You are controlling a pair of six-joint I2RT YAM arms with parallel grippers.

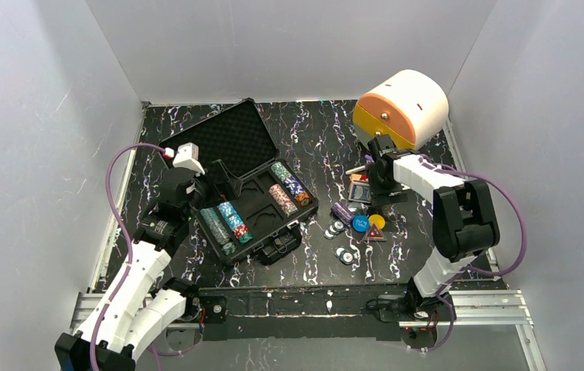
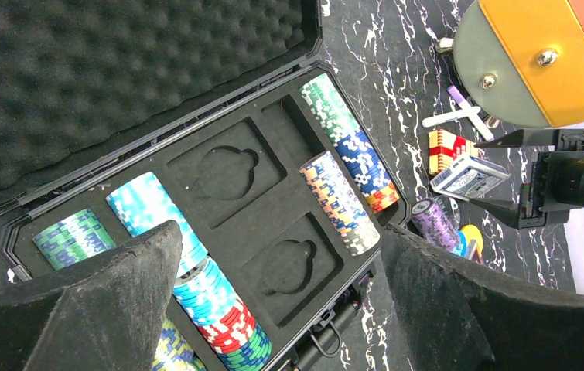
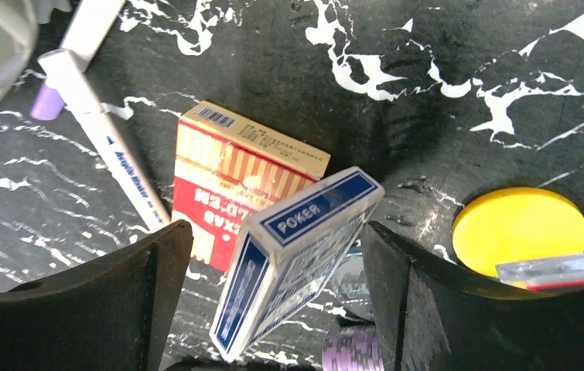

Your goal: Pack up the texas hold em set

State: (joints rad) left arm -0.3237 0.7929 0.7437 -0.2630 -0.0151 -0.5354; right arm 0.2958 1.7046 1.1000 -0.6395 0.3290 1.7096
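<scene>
Case (image 1: 257, 205): lies open on the bench (image 1: 319, 147), lid back.
Packed: several chip rows (image 1: 230, 222) in the foam; both deck slots bare.
Unpacked: blue deck (image 3: 296, 255), red deck (image 3: 227, 189), loose chips (image 1: 343, 253) and yellow button (image 3: 520, 224), right of the case.
Left fingers (image 2: 118, 286): spread, empty, above the case.
Right fingers (image 3: 95, 309): spread astride the tilted blue deck, not clamping.
Progress: seemingly about half done.

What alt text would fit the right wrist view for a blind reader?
A blue POKER card box stands tilted between the open fingers of the right gripper, over a black marbled table. Behind it lies a red-and-cream card box, with white markers at left and a yellow disc at right.
</scene>
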